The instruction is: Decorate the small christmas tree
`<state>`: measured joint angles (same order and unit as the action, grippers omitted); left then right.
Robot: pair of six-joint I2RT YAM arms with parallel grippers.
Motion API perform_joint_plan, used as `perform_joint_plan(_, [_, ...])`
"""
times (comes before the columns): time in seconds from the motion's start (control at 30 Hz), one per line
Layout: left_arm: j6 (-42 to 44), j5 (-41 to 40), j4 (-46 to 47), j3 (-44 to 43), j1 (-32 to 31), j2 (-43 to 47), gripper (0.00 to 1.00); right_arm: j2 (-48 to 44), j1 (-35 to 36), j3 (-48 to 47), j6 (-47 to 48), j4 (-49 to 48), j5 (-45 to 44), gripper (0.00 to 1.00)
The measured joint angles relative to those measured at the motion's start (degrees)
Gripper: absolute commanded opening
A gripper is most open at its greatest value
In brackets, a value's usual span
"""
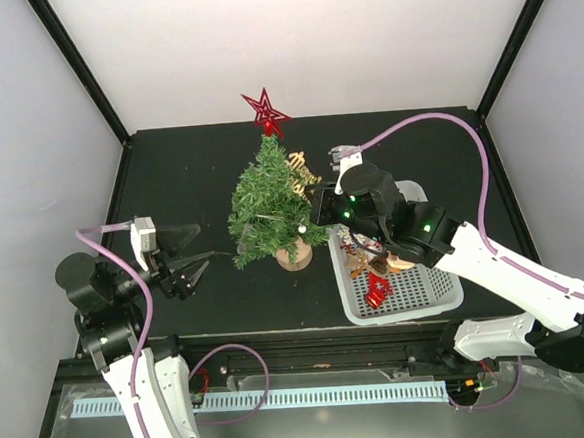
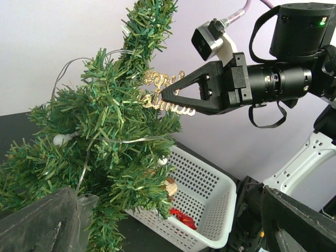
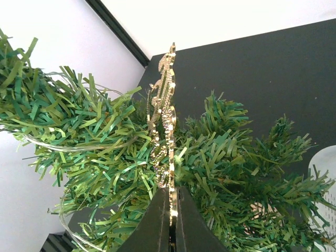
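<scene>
The small christmas tree (image 1: 266, 209) stands mid-table on a wooden disc base (image 1: 295, 255), with a red star topper (image 1: 264, 112) and a wire light string. My right gripper (image 1: 312, 191) is shut on a gold glitter script ornament (image 1: 298, 168) and holds it against the tree's upper right branches. In the right wrist view the right gripper (image 3: 172, 212) pinches the ornament (image 3: 164, 121) edge-on among the needles. The left wrist view shows the ornament (image 2: 167, 97) at the tree (image 2: 105, 152). My left gripper (image 1: 202, 247) is open and empty, left of the tree; it also shows in the left wrist view (image 2: 167, 210).
A white perforated basket (image 1: 422, 290) sits right of the tree, under my right arm, holding a red ornament (image 1: 378, 290) and brown figure ornaments (image 1: 358, 260). It shows in the left wrist view (image 2: 220, 184) with the red ornament (image 2: 181, 218). Black posts frame the back corners.
</scene>
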<state>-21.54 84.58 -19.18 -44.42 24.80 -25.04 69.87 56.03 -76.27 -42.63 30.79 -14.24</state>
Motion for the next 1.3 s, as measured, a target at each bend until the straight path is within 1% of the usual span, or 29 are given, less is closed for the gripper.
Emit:
perform_joint_plan(0.17, [-0.17,0.35,0.55,0.00,0.07,0.00,0.95,0.07,0.00,0.00,-0.76,-0.48,1.36,0.01])
perform_joint_plan(0.37, [-0.22,0.37,0.87,0.33,0.37,0.11,0.95,-0.09,0.00,0.00,-0.94,-0.42,0.72,0.01])
perform_joint_plan(0.7, [-0.61,0.57,0.87,0.74,0.66,0.74,0.95,-2.80,0.00,0.00,0.59,2.56,-5.70,0.01])
perform_joint_plan(0.87, [-0.83,0.59,1.16,0.98,0.70,1.07,0.95,-4.79,-0.04,0.42,1.20,3.61,-10.71,0.01])
perform_joint_plan(1.1, [-1.60,0.74,2.25,1.55,0.76,1.57,0.95,-10.58,-1.60,4.55,0.26,4.13,-16.87,0.01])
perform_joint_plan(1.2, [-1.99,0.74,2.75,1.88,1.01,1.66,0.95,-11.63,-3.04,6.56,-0.70,4.20,-17.14,0.01])
perform_joint_plan(1.3, [-2.45,0.79,3.23,1.95,1.07,1.84,0.95,-11.96,-4.55,9.77,-1.62,3.06,-15.39,0.01])
